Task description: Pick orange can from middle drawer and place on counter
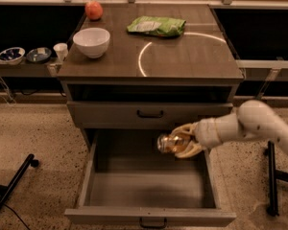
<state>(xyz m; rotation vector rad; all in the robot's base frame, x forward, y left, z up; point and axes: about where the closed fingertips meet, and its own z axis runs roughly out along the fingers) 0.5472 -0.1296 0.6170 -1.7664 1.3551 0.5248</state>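
Note:
The orange can (pixel 169 143) is a small shiny orange-gold can lying sideways in my gripper (pixel 182 141), silver end to the left. The gripper is shut on it and holds it above the floor of the open middle drawer (pixel 146 188), near the drawer's back right and just below the closed upper drawer front. My white arm comes in from the right. The counter (pixel 182 56), a wood-grain top with a pale arc mark, is above.
On the counter stand a white bowl (pixel 91 41), a red-orange fruit (pixel 93 10) and a green bag (pixel 156 26). Small bowls and a cup (pixel 61 51) sit on a ledge at left. The closed upper drawer (pixel 150 113) sits over the open one. Black stand legs flank the cabinet.

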